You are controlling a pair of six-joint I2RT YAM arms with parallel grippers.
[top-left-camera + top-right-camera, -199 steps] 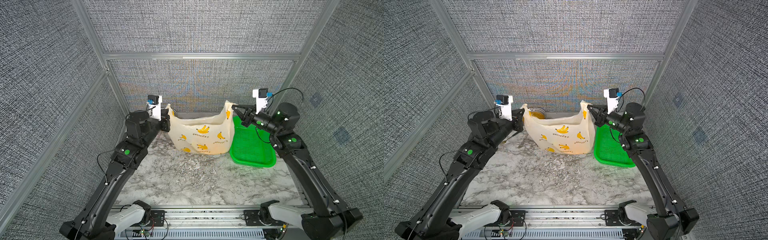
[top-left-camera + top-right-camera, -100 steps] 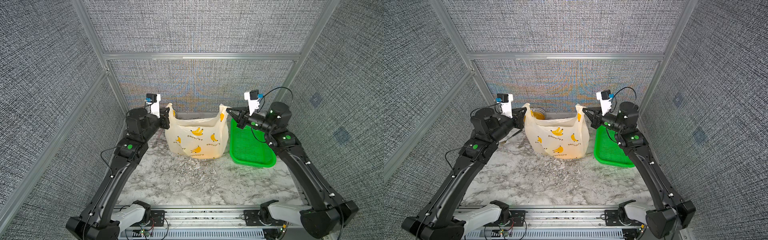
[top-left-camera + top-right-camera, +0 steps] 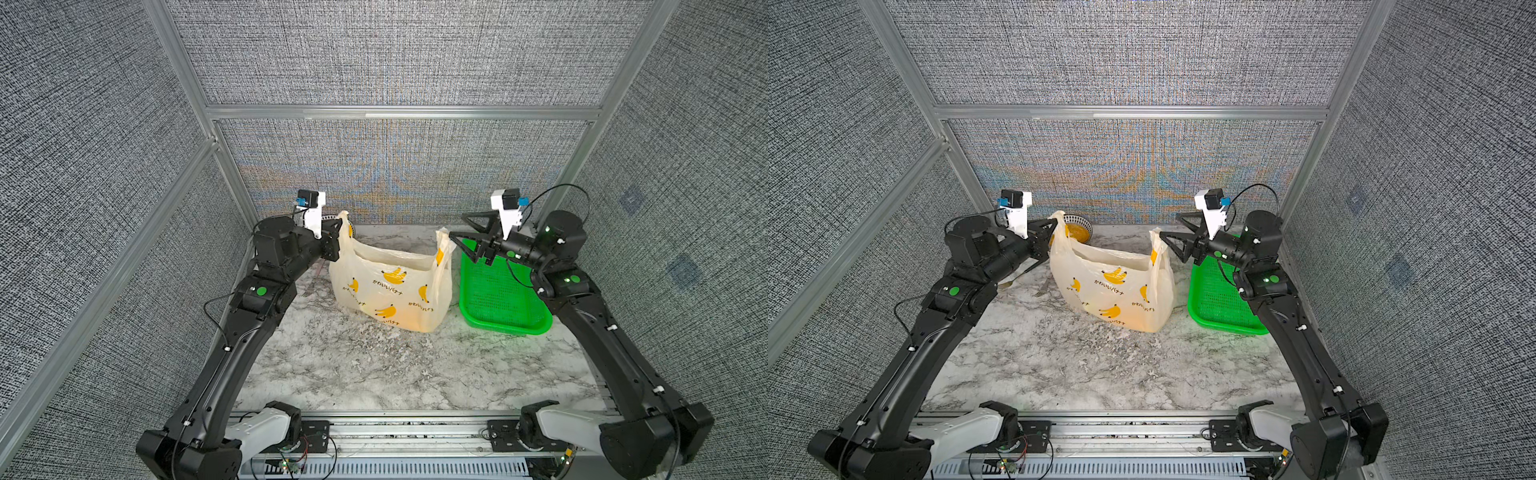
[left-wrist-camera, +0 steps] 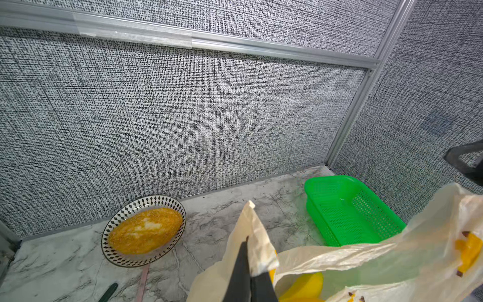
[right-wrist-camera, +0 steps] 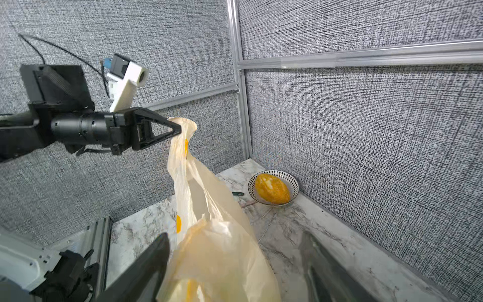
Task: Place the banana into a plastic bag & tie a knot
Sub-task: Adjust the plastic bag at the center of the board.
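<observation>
The cream plastic bag (image 3: 390, 291) (image 3: 1117, 291), printed with bananas, stands on the marble table with its mouth wide. My left gripper (image 3: 338, 226) (image 4: 247, 243) is shut on the bag's left handle loop (image 4: 254, 230) and holds it up. My right gripper (image 3: 458, 227) (image 5: 235, 243) is open, its fingers spread either side of the right handle loop (image 3: 442, 245), which stands slack on its own. The banana (image 4: 303, 283) shows yellow inside the bag in the left wrist view. No knot is in view; the two loops stand apart.
A green mesh basket (image 3: 503, 295) sits right of the bag, under the right arm. A patterned plate (image 3: 1077, 228) (image 4: 143, 230) of yellow food stands in the back left corner. Utensils (image 3: 1017, 278) lie on the table below the left gripper. Walls close in on three sides.
The right gripper has opened and let go of the right handle loop. Both grippers came inward, and the bag went from stretched wide to slack and narrower.
</observation>
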